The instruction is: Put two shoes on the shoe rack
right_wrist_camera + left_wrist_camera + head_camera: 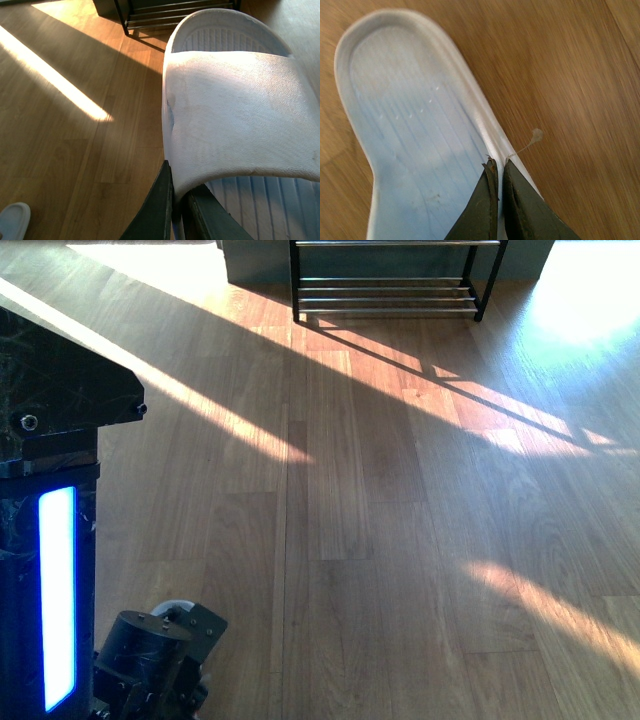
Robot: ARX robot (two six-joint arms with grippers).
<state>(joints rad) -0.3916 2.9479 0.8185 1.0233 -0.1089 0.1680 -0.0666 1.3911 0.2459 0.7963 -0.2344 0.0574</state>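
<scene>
While end effectors [498, 162] [177, 187] clamp slides [410, 140] [240, 115], the shoe rack [390, 283] stands ahead.

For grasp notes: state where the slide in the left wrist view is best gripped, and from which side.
Grip the slide by its raised side rim, coming over its long edge, one finger inside the footbed, one outside. That rim is a thin upstanding lip; the footbed looks too broad and flat to pinch. The left gripper is shut on it.
</scene>
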